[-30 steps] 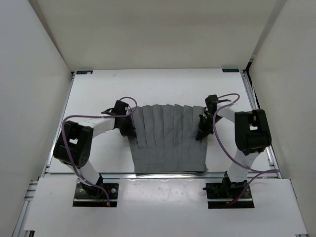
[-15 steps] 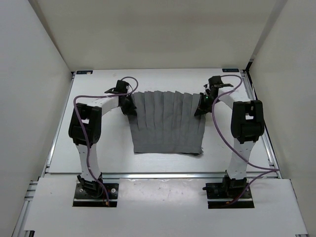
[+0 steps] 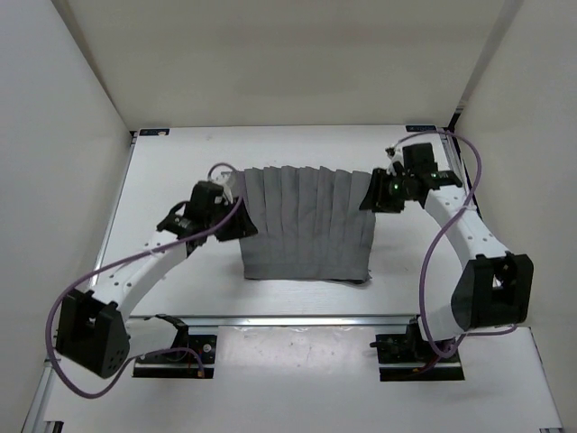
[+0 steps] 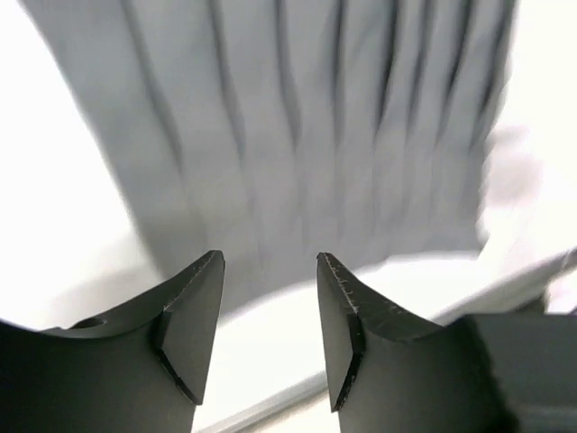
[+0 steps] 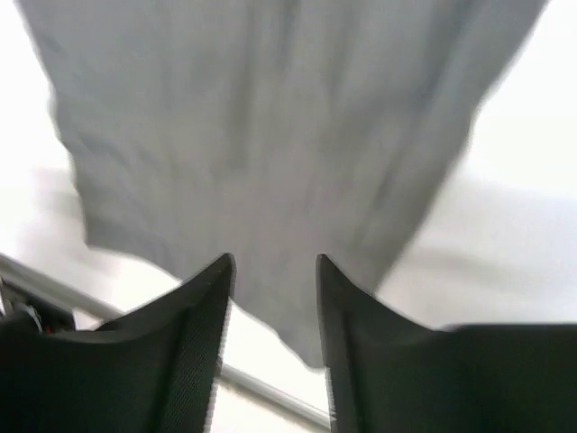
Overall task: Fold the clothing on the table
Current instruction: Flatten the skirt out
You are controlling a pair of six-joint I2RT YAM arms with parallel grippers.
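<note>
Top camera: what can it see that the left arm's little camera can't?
Only the top view shows the right gripper at the far right corner of the clothing, plus the clothing's whole outline. Only the left wrist view shows the left gripper up close, its jaws open with nothing between them. Both views show the grey pleated clothing lying flat on the white table.

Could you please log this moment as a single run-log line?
clothing: spread on table | left gripper: open, empty | right gripper: open, empty
</note>
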